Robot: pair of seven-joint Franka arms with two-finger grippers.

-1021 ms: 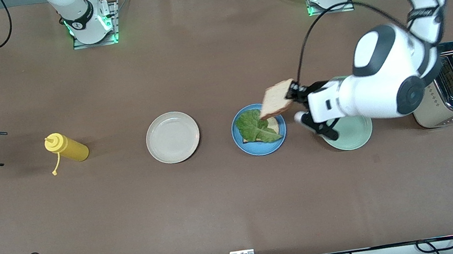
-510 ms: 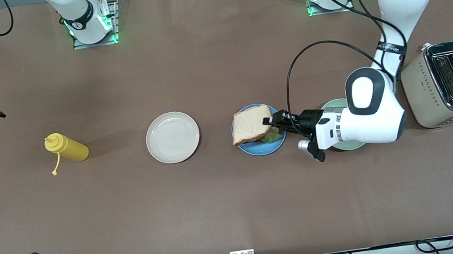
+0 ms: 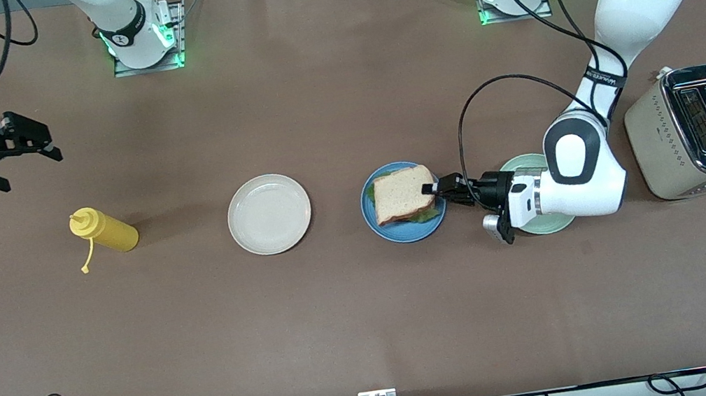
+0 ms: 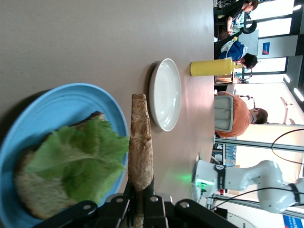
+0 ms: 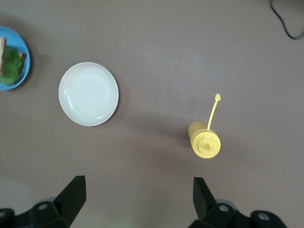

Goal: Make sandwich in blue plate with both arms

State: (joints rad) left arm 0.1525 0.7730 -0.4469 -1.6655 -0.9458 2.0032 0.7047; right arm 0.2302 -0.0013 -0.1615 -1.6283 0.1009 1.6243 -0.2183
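The blue plate (image 3: 406, 231) holds a bread slice (image 4: 33, 185) with a green lettuce leaf (image 4: 78, 159) on it. My left gripper (image 3: 431, 189) is shut on the edge of a second bread slice (image 3: 400, 194) and holds it flat just over the lettuce. In the left wrist view this slice (image 4: 140, 142) shows edge-on between the fingers of the left gripper (image 4: 141, 199). My right gripper (image 3: 28, 139) is open and empty, up over the right arm's end of the table. In its wrist view the right gripper (image 5: 137, 194) is over bare table.
A beige-white plate (image 3: 269, 213) lies beside the blue plate, toward the right arm's end. A yellow squeeze bottle (image 3: 104, 230) stands beside it. A mint-green plate (image 3: 518, 166) sits under my left wrist. A toaster (image 3: 696, 129) stands at the left arm's end.
My left gripper has lowered the second bread slice from above the plate's edge to flat over the lettuce. My right gripper has risen and moved toward the robots' bases.
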